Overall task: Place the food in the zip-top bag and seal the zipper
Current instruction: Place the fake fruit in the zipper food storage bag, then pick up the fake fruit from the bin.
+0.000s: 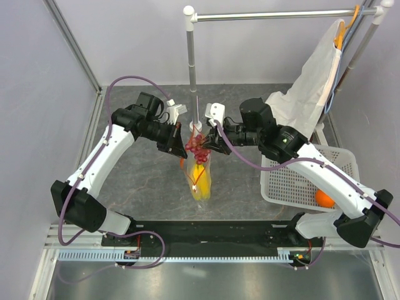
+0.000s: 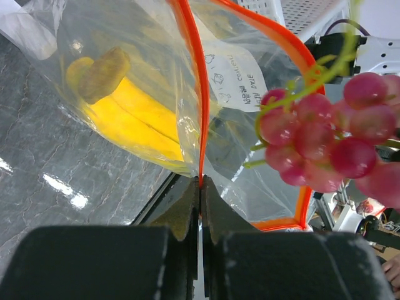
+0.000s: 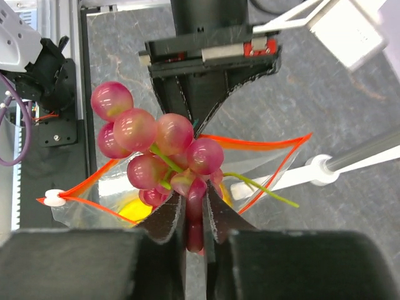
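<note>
The clear zip-top bag (image 1: 201, 178) hangs upright over the table with its mouth open, and the yellow banana (image 1: 202, 185) lies inside it. My left gripper (image 2: 200, 182) is shut on the bag's red zipper strip (image 2: 195, 69) and holds that edge up. My right gripper (image 3: 195, 199) is shut on the bunch of dark red grapes (image 3: 156, 150) and holds it right over the open mouth (image 1: 198, 145). The white slider (image 3: 55, 198) sits at one end of the zipper. The orange (image 1: 324, 198) lies in the white mesh basket (image 1: 294, 184). The small red fruit is out of view.
A white stand with a vertical pole (image 1: 191, 56) and a metal rail holds a white cloth bag (image 1: 315, 72) at the back right. The basket stands at the right under my right arm. A black rail (image 1: 206, 231) runs along the near edge.
</note>
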`<state>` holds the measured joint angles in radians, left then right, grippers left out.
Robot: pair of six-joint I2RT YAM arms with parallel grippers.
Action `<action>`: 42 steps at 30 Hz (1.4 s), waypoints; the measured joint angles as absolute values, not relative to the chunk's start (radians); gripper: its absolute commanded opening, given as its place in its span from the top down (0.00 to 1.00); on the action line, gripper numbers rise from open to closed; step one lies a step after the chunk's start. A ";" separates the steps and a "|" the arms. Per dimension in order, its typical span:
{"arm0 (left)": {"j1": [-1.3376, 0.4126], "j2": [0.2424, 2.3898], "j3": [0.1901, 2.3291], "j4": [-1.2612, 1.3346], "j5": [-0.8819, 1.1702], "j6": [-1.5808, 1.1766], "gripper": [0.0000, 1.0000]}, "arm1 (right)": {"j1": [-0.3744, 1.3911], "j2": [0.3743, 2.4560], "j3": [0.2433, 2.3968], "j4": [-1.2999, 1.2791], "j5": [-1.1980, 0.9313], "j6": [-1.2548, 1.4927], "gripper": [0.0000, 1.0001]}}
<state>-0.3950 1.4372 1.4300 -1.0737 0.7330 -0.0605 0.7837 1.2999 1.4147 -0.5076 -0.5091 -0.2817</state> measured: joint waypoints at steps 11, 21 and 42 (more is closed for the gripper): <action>-0.395 1.435 1.432 -1.085 0.736 -0.060 0.98 | 0.827 1.326 1.419 -0.498 -0.493 -0.300 0.40; -0.395 1.435 1.440 -1.087 0.735 -0.060 0.98 | 0.855 1.317 1.448 -0.615 -0.401 -0.342 0.09; -0.395 1.446 1.441 -1.082 0.738 -0.060 0.98 | 0.161 1.219 1.003 -1.145 0.009 -0.682 0.16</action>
<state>-0.3954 1.4464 1.4406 -1.0817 0.7376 -0.0601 0.1612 1.2194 1.0031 -1.1446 0.0090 -0.6815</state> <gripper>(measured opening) 0.027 0.833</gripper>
